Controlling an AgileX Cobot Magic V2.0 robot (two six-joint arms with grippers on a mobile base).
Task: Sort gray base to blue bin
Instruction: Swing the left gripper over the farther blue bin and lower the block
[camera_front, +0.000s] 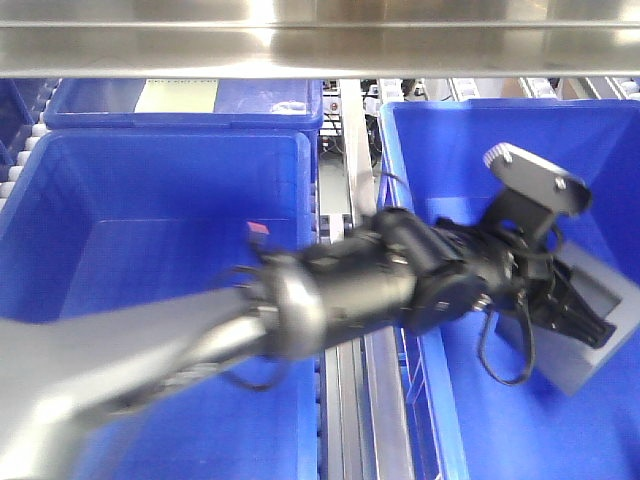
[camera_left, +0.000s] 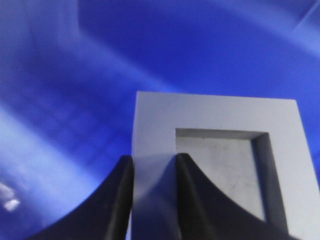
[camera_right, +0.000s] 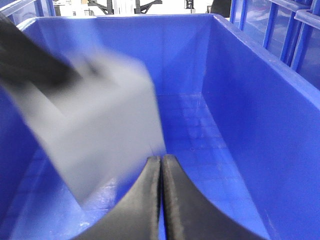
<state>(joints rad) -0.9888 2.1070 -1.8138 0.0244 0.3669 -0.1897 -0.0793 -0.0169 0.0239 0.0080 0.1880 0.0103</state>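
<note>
Left wrist: gray base (camera_left: 215, 165) in left gripper (camera_left: 152, 172)

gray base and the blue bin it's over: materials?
Gray base: looks like matte molded or printed plastic, judging by its flat uniform gray, crisp recess edges and lightly speckled recess floor; painted metal can't be ruled out. The left tool is clamped on one wall of it. Blue bin: semi-glossy molded plastic, going by the soft highlights on its walls, rolled rim and faint grid floor.
</note>
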